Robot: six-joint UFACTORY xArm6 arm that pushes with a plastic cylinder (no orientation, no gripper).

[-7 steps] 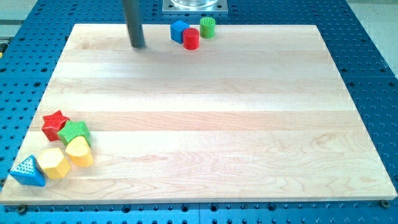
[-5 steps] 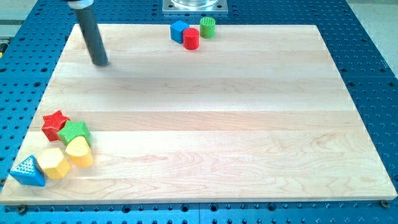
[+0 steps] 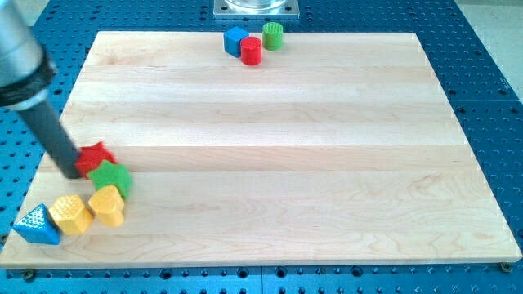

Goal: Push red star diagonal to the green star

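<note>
Rod comes in from the view's top left, dark, angled down to the right. My tip (image 3: pixel 69 171) sits at the view's left side of the desk (image 3: pixel 270 155), pressed against the left edge of the red star (image 3: pixel 97 154). Tip partly covers the star's left points. No jaws on this rig, only the rod, so nothing is clenched or released.

Red star is near the desk's left edge, a bit below mid height. Green star (image 3: pixel 111 176) is just below and to the right of it, touching, so the two sit corner to corner on a slant. Tip is left of both stars, closer to the red one.

Below the green star: yellow heart-like block (image 3: pixel 107 204), touching or nearly touching the green star's underside. To its left, a second yellow block (image 3: pixel 70 215), shape looks roughly hexagonal but not sure. Further left at the desk's bottom left corner, blue triangle (image 3: pixel 36 224), just beside the second yellow block.

At the view's top, near the desk's far edge: blue cube (image 3: pixel 236 39), red cylinder (image 3: pixel 252 51), green cylinder (image 3: pixel 273 35). The three are bunched together, red cylinder between and slightly below the other two. This group is well apart from the tip and the stars.

Desk is light wood on a blue perforated base (image 3: pixel 482 106).
</note>
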